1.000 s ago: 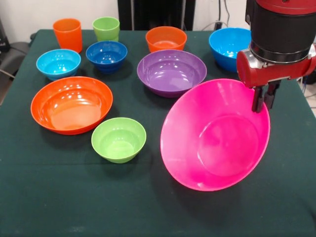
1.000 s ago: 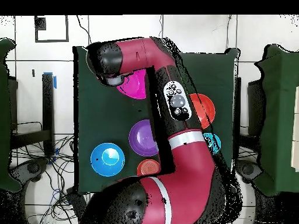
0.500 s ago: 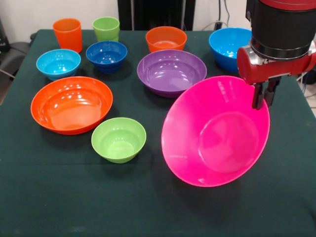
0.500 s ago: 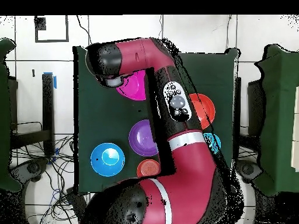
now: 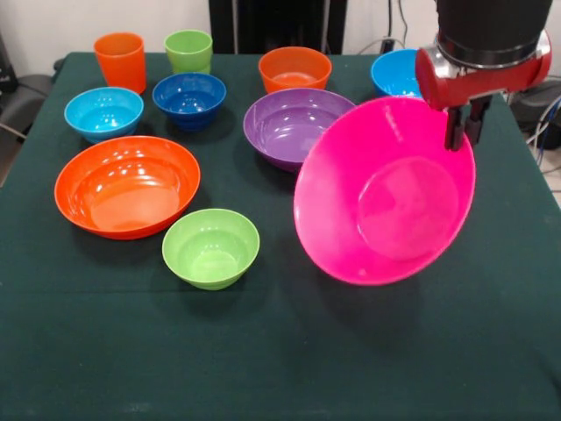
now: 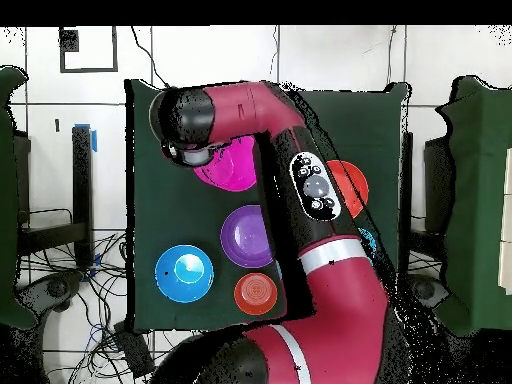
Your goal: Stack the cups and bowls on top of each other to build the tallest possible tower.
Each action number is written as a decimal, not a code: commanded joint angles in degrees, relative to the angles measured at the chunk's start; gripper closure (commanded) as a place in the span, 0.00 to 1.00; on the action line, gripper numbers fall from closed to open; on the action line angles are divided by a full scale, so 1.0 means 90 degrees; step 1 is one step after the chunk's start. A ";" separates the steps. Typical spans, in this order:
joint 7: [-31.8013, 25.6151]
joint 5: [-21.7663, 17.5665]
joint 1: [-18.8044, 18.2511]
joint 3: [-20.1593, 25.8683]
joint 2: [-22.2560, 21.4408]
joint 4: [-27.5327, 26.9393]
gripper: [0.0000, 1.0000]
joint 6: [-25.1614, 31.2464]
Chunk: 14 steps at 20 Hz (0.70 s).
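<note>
Above the table's (image 5: 88,368) right side, pincer (image 5: 462,132) pinching pink bowl's (image 5: 386,197) upper rim, bowl tilted, overlapping purple bowl's (image 5: 294,127) edge

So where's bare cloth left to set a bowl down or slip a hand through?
The near strip of table in front of the small green bowl and under the lifted pink bowl is bare. The far rows, around the purple bowl, are crowded.

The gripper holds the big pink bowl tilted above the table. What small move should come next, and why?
Probably a short carry toward the purple bowl, keeping the height. The gripper is shut on the rim of the pink bowl, which hangs tilted and clear of the cloth, and the purple bowl sits open and empty beside it. That looks like the nearest wide base for nesting.
</note>
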 commanded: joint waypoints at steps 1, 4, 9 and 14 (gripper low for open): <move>0.0315 0.0240 -0.0154 -0.0250 -0.0529 0.1048 1.00 -0.0017; 0.0307 0.0293 -0.0163 -0.0253 -0.0573 0.1103 1.00 -0.0017; 0.0260 0.0286 -0.0155 -0.0274 -0.0553 0.1092 1.00 -0.0065; 0.0311 0.0287 -0.0156 -0.0301 -0.0582 0.1147 1.00 -0.0084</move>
